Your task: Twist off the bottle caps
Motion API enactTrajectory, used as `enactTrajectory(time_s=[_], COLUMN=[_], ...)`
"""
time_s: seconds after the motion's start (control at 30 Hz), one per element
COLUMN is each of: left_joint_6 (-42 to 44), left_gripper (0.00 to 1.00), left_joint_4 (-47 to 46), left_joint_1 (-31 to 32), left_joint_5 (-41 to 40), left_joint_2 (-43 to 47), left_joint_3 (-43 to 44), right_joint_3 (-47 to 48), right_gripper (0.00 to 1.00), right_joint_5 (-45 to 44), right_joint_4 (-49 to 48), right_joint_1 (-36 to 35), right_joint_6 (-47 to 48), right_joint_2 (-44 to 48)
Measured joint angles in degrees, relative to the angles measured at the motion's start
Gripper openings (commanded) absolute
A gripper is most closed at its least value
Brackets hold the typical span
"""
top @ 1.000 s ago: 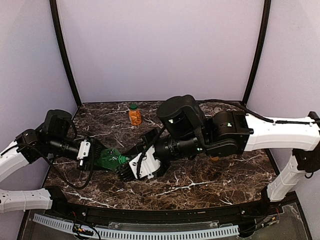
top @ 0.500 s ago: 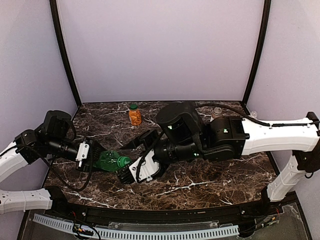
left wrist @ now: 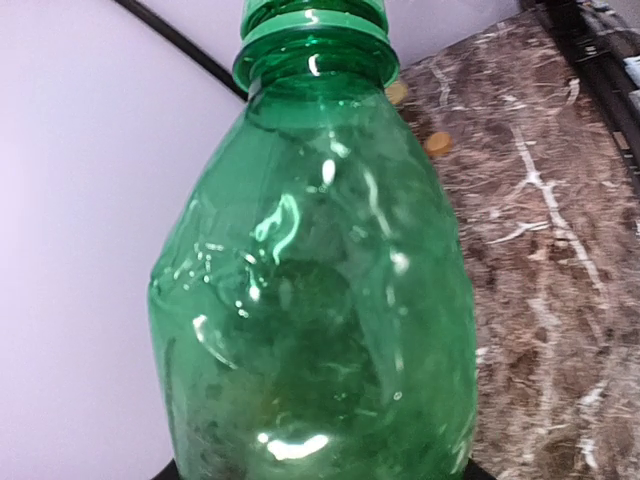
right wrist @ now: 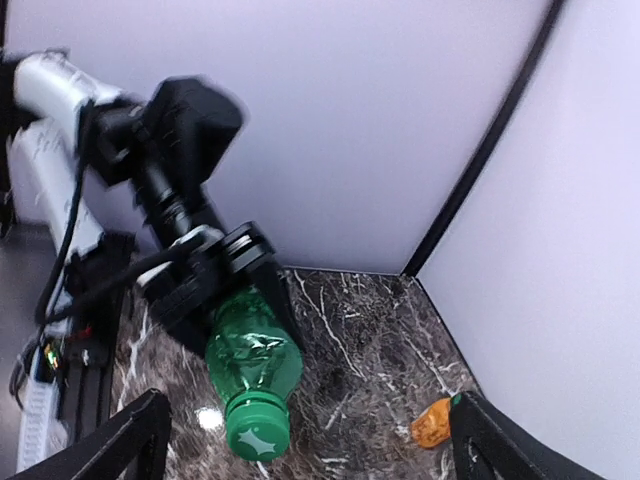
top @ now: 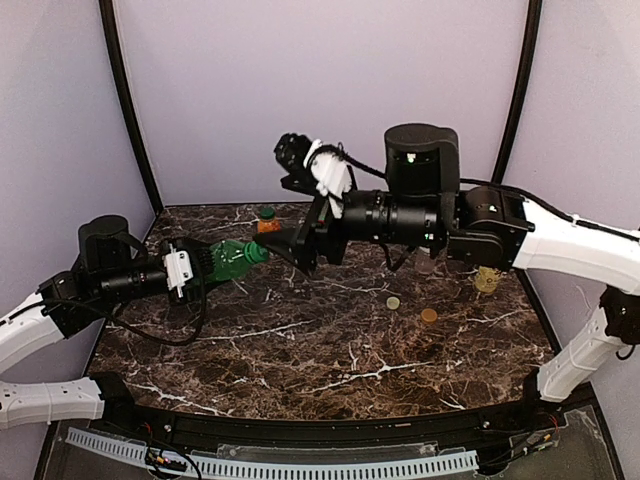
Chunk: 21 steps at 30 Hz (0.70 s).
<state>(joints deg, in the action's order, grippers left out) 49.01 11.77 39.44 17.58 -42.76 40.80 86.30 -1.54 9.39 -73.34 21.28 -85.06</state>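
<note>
Your left pincer (top: pixel 195 270) grips the green bottle (top: pixel 228 258) by its body. It is raised off the bench (top: pixel 330 350) at far left and lies sideways, so its cap (right wrist: pixel 257 434) faces the right pincer (right wrist: pixel 310 440). That pincer's jaws are spread wide and hold nothing. Cap on; bottle looks empty. Loose caps (top: pixel 393 302) lie right of centre.

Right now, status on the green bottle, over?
Left end effector clamped on green bottle, lifted. Right end effector open, facing cap, not touching. Cap on. Path clear.
</note>
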Motion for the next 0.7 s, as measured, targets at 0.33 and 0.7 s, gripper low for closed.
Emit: enactTrajectory(time_s=[0.33,0.7], left_joint_6=[7.85,12.52], left_gripper=[0.01,0.01], left_joint_4=[-20.94,-23.98], left_joint_1=[0.04,0.13], left_joint_5=[-20.09,-24.26], left_joint_2=[-2.62,-2.97], left_joint_3=[-3.52,-3.74], right_joint_3=[7.76,11.63], right_gripper=[0.79,0.47], right_joint_5=[4.02,9.29], right_joint_4=[-1.22,1.09], right_joint_1=[9.77,9.99], right_joint_6=[-49.83,-62.10], right_joint_2=[-8.46,-14.38])
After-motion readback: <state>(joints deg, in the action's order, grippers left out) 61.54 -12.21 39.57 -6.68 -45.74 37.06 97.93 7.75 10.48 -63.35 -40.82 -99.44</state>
